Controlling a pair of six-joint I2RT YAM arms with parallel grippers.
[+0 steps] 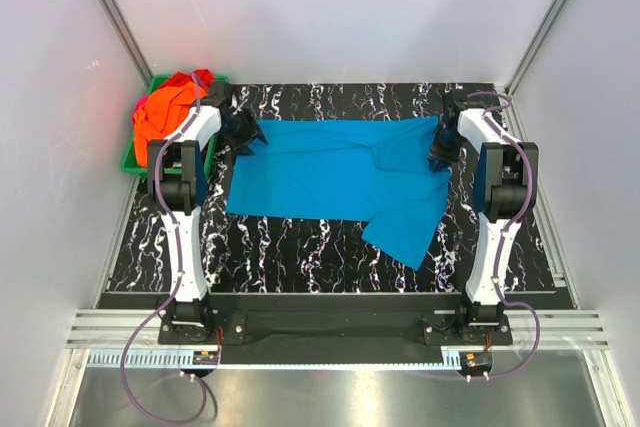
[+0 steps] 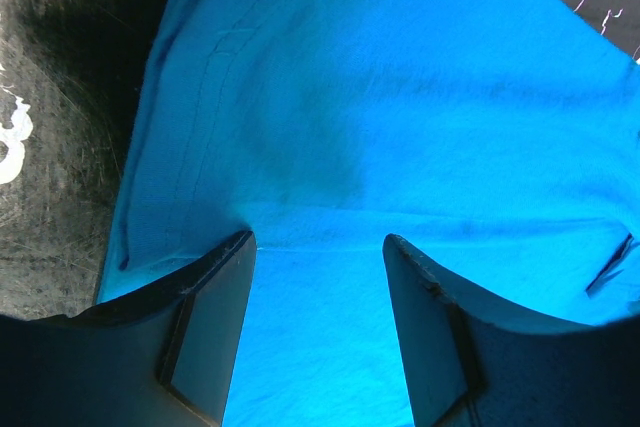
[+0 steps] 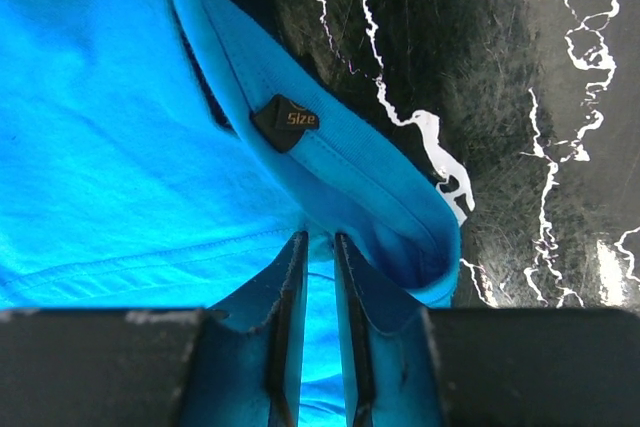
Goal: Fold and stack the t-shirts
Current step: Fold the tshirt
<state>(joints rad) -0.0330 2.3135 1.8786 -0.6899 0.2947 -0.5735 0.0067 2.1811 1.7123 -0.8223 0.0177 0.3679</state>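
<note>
- Both arms rise from the near edge of the worktop (image 1: 300,257) and reach to its far side, one toward each far corner.
- Black marbled worktop carries everything, including the bin, which stands on its far left corner.
- Turquoise t-shirt (image 1: 330,172) lies spread over the far half of the worktop and spans a bit over half its width. One flap is folded down toward the near right.
- Green bin (image 1: 128,162) holds a heap of orange and red t-shirts (image 1: 165,112), close behind the left arm's wrist.
- Left gripper (image 1: 240,132) sits at the far left corner of the turquoise t-shirt. In the left wrist view this gripper (image 2: 318,242) has its jaws wide apart, with flat cloth filling the gap and stretching away beyond the fingers (image 2: 215,317). It grips nothing.
- Right gripper (image 1: 440,152) is at the shirt's far right end. In the right wrist view the gripper (image 3: 320,237) has its fingers (image 3: 285,347) drawn nearly together, pinching a thin fold of turquoise cloth just beside the ribbed collar.
- Small black size label (image 3: 290,119) sits inside that collar, just beyond the fingertips.
</note>
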